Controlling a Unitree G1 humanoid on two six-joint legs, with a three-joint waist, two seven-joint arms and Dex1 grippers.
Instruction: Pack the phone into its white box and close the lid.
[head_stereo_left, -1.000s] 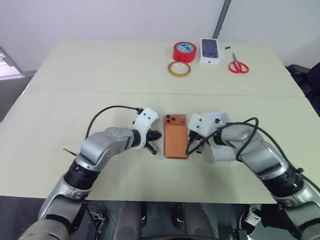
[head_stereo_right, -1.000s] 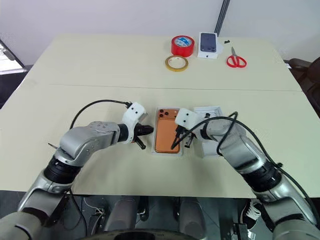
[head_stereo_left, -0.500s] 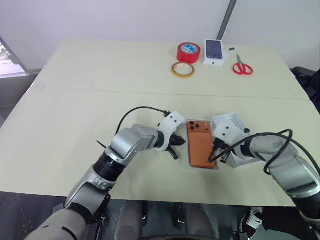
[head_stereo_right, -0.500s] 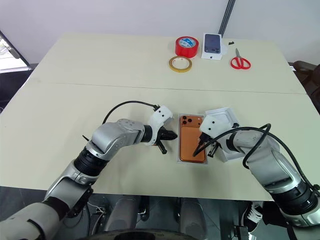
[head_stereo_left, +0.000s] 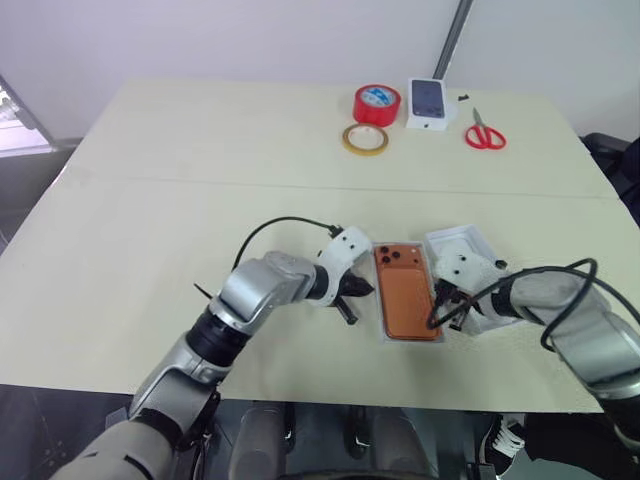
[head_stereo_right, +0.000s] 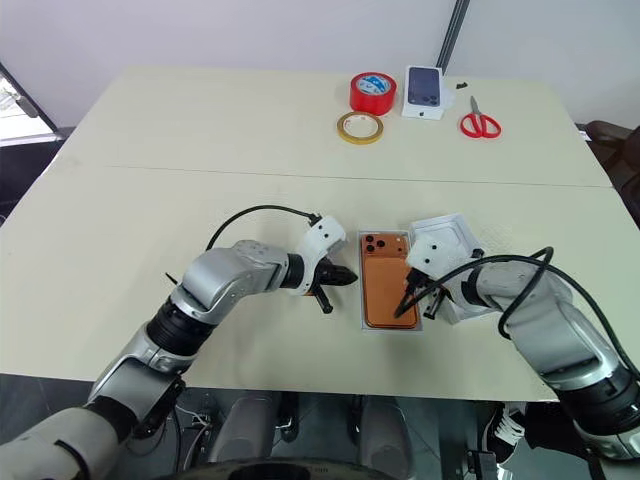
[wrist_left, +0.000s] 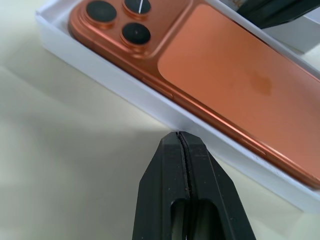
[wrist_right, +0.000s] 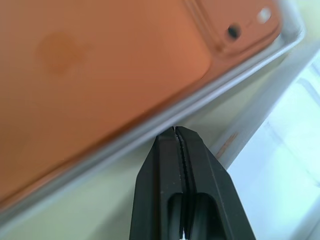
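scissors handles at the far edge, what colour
Red; the scissors show best in the right eye view.

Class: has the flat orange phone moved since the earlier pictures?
Yes. The flat orange phone still lies in the shallow white cardboard box; both have slid to the right.

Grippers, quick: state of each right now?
Left gripper: closed, empty, tips at the white box wall.
Right gripper: closed, empty, beside the box.

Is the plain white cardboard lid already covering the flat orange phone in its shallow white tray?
No, the orange phone lies uncovered in the white tray, and the lid sits on the table beside it.
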